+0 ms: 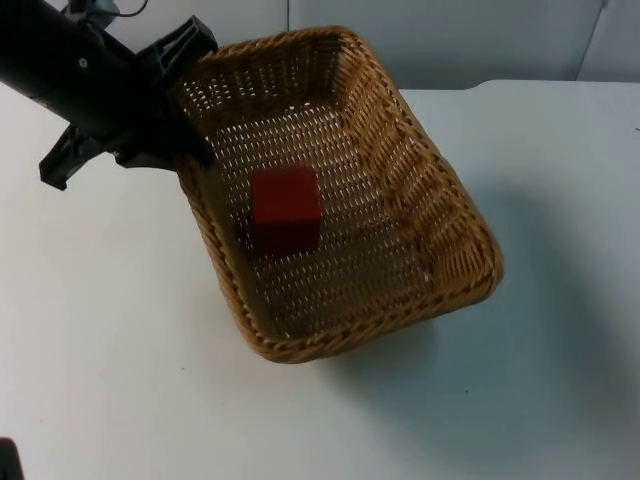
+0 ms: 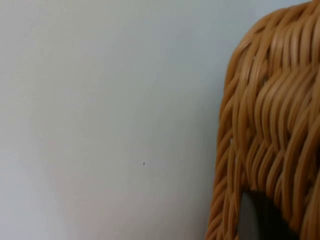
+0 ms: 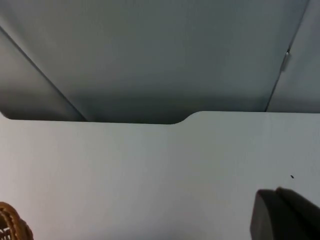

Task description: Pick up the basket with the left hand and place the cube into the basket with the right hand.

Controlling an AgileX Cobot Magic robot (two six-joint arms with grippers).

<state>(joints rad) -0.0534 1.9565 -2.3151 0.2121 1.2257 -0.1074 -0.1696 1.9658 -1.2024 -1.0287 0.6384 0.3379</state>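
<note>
Basket (image 1: 400,200) held aloft and tilted by the left hand (image 1: 185,115), which is pinching the rim at the basket's end toward the counter's far left corner; the opposite end is raised off the counter (image 1: 120,350). A soft shadow falls on the white surface beyond the raised end, which suggests the basket is clear of the counter, though whether the low corner touches I cannot tell. Cube (image 1: 286,208), red, lies on the woven floor inside the basket, about midway along, nearer the wall on the gripped side's flank. It sits flat against the weave despite the tilt; judging by that, the slope is mild enough for friction to hold it. Left wrist view: woven rim (image 2: 270,125) close against the camera, a dark finger (image 2: 250,220) pressed on the wicker, bare counter beyond, which fits a pinch over the rim edge. Right wrist view: the right hand's finger (image 3: 282,215) over bare counter, looking toward the grey partition (image 3: 150,55) at the far edge, with a sliver of basket weave (image 3: 12,222) at the side. The right hand is pressed together. It seems to be waiting well apart from the basket. Judgement: cube is in, basket lifted, so the task looks essentially complete. Main risk is more tilt sliding the cube to the low end.
</note>
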